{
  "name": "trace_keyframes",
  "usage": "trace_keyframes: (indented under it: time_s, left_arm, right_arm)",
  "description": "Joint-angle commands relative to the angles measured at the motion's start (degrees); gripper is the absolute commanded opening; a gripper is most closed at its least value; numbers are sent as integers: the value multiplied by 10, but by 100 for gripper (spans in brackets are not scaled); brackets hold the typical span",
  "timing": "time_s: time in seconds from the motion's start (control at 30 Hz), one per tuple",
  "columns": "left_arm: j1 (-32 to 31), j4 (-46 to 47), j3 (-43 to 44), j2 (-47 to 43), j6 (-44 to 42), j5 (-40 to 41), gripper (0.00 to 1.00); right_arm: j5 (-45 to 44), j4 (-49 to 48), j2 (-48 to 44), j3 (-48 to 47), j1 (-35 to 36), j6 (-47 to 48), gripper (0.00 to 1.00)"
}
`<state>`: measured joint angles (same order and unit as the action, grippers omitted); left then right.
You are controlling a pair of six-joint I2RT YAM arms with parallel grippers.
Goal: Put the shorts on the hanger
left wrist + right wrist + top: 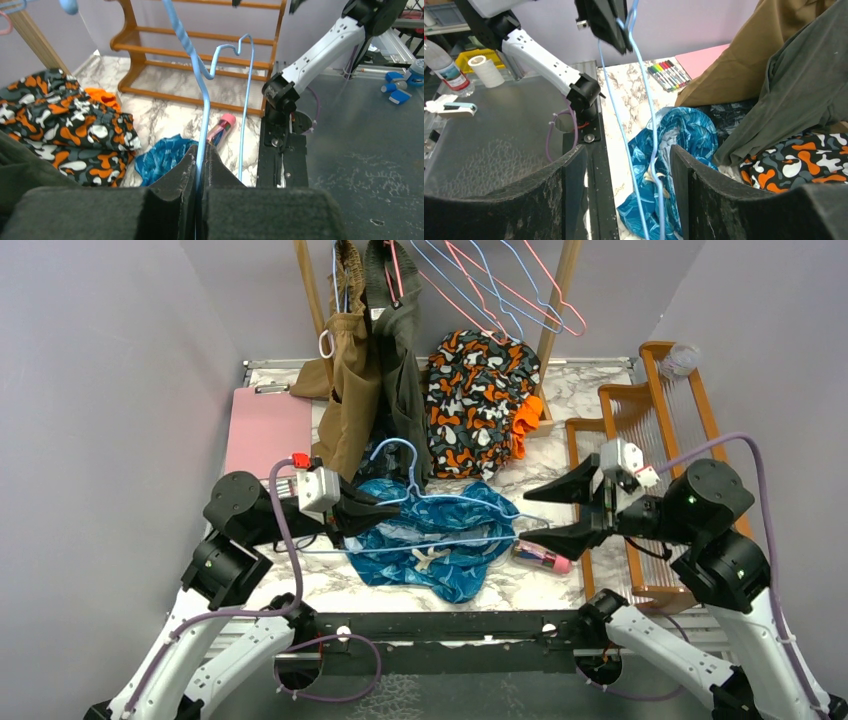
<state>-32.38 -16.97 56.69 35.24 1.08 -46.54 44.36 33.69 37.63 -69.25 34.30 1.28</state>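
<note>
The teal-blue shorts lie crumpled on the marble table at the front centre, cream drawstring showing. They also show in the right wrist view and the left wrist view. The light-blue wire hanger is held level high above the shorts, hook toward the back. My left gripper is shut on the hanger's left wire. My right gripper is open at the hanger's right end, and the two wires pass between its fingers without touching them.
An orange, black and white garment lies behind. Tan and olive garments hang from a rack with pink and blue hangers. A wooden rack stands at the right, a pink board at the left, a clear tube with a pink cap near the shorts.
</note>
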Motion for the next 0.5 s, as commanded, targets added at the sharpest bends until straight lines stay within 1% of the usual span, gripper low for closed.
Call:
trace_keyframes:
  time_s: [0.0, 0.17, 0.3, 0.37, 0.47]
  left_arm:
    - [-1, 21, -32, -12, 3, 7, 0]
    - [-1, 27, -67, -18, -1, 24, 0]
    - [-1, 21, -87, -31, 2, 43, 0]
    - [-1, 13, -97, -45, 4, 52, 0]
    - [-1, 7, -120, -70, 12, 64, 0]
  right_arm:
    - [-36, -55, 44, -25, 8, -31, 65]
    - [-21, -146, 109, -20, 8, -64, 65]
    - [14, -192, 164, 0, 8, -92, 65]
    - [27, -211, 173, 25, 8, -109, 65]
    - [42, -238, 157, 78, 8, -123, 65]
